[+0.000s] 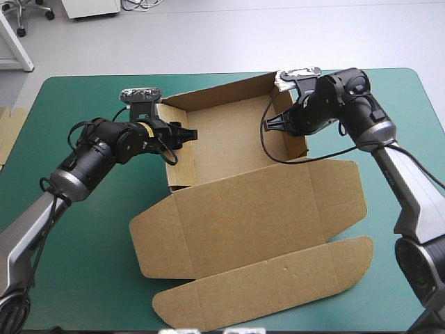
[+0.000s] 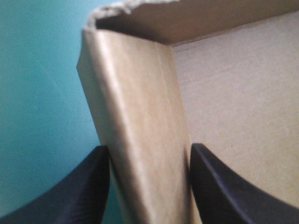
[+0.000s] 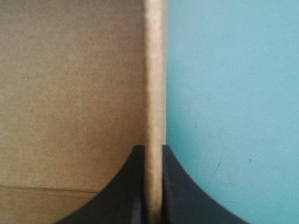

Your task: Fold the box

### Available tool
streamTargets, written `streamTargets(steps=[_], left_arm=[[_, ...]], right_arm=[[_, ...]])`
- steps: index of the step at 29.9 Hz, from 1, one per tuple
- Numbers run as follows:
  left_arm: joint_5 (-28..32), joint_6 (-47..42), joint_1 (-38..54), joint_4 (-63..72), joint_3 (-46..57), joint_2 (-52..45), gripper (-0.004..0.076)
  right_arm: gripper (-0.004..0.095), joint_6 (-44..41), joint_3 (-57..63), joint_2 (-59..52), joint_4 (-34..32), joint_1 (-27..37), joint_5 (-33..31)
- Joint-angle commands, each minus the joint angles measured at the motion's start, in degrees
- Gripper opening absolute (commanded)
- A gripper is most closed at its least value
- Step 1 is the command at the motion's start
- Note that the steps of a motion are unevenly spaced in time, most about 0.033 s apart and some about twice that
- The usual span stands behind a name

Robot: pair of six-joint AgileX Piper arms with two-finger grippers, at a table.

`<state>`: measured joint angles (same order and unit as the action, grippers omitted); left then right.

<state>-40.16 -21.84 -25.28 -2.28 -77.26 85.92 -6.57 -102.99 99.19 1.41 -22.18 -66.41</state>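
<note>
The brown box [image 1: 229, 142] sits at the middle of the teal-green table cover [image 1: 76, 90]. It is an open tray with its walls raised, toward the far side. Its lid [image 1: 257, 209] lies flat toward the robot, with the long front flap [image 1: 264, 282] beyond it.

The step in hand looks like seating the two side walls. The right gripper [image 1: 276, 123] is clamped on the tray's right wall [image 3: 155, 70], its black fingers [image 3: 126, 191] all but meeting on the thin edge. The left gripper [image 1: 182, 132] sits astride the left wall [image 2: 140, 140]. Its fingers [image 2: 70, 196] stand apart, one outside over the cover and one inside the tray.

To do this well, both grippers should probably press straight down along the wall line. The left should close squarely on the doubled board so the inner layer tucks flat and does not spring back. The right pinch would best steady the tray, without pulling outward and spreading the corner.

Only the left wrist view shows that the left wall is a thick, rolled-over fold with a ragged top corner. It does not show whether the fingers actually press it. The right wrist view alone confirms the tight pinch. The high view alone shows the lid lying flat, and a strip of spare board [image 1: 10, 132] at the table's left edge.
</note>
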Motion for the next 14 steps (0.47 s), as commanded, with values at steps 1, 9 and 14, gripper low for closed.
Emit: streamTargets(steps=[1,9,14], left_arm=[[5.5,-0.63,-0.69,1.47,-2.42,-2.11,0.0366],[1.52,-0.63,-0.56,-3.54,-6.55,0.6,0.0366],[-0.54,-1.18,-0.56,-7.81,-8.29,1.65,0.0366]], right_arm=[[-0.0011,-1.99,-1.62,-1.9,2.2,-1.32,3.25],[-0.0011,-4.55,-1.62,-0.32,-2.0,-5.38,1.6],[-0.0011,-5.27,-1.62,-0.32,-1.99,-5.38,-0.12]])
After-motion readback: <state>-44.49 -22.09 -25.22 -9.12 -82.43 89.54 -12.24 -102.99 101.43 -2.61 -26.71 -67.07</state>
